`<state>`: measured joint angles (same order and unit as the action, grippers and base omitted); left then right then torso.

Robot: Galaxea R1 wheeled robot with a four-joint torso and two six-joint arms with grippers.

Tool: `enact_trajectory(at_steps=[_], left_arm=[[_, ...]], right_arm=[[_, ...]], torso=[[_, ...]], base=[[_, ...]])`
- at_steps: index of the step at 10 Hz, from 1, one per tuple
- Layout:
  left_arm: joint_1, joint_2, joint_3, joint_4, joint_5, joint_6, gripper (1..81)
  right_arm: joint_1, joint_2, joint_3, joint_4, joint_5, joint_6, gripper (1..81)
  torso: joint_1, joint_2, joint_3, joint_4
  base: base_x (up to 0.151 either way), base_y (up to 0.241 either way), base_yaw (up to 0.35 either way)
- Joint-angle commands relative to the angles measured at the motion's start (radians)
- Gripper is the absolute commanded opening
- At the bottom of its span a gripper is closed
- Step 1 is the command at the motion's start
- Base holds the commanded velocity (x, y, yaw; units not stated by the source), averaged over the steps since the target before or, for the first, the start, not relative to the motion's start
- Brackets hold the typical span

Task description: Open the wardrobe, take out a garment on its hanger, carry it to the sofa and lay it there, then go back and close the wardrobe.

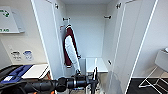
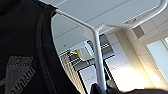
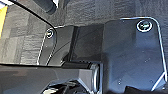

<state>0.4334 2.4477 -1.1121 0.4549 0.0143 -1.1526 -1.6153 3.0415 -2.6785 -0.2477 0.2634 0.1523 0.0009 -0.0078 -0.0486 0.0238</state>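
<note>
The wardrobe (image 1: 47,37) stands open with both white doors swung wide, and its white inside shows black pegs (image 1: 108,17) and a low shelf (image 1: 96,65). A maroon jacket with white sleeves (image 1: 70,47) hangs on the inner left. My left gripper (image 1: 93,80) is low in front of the opening. In the left wrist view the black garment (image 2: 22,50), with a grey print, hangs close on the white hanger (image 2: 96,50). The hanger's stem runs down into my left gripper (image 2: 100,89), which is shut on it. The sofa is out of view.
A blue bag (image 1: 15,72) lies on a low white surface (image 1: 37,71) left of the wardrobe. A white wire-legged chair (image 1: 160,62) stands at the right. Dark carpet (image 3: 25,42) covers the floor. A first-aid sign (image 1: 7,20) hangs on the left wall.
</note>
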Motion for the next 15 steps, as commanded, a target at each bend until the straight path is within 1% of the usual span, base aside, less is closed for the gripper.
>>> enact_trajectory(at_steps=[1, 11, 15], left_arm=[[-0.149, -0.008, 0.041, 0.033, -0.051, 0.011, 1.0], [-0.135, -0.015, 0.032, 0.041, -0.071, 0.013, 1.0], [-0.135, -0.019, 0.037, 0.044, -0.068, 0.014, 1.0]], right_arm=[[0.030, 0.004, 0.010, -0.016, -0.038, -0.004, 81.1], [0.028, 0.001, 0.010, -0.016, -0.038, -0.004, 81.1], [0.024, -0.008, 0.011, -0.015, -0.039, -0.002, 81.1]], torso=[[0.000, 0.000, 0.000, 0.000], [0.000, 0.000, 0.000, 0.000], [0.000, 0.000, 0.000, 0.000]], base=[[0.000, 0.000, 0.000], [0.000, 0.000, 0.000], [0.000, 0.000, -0.274]])
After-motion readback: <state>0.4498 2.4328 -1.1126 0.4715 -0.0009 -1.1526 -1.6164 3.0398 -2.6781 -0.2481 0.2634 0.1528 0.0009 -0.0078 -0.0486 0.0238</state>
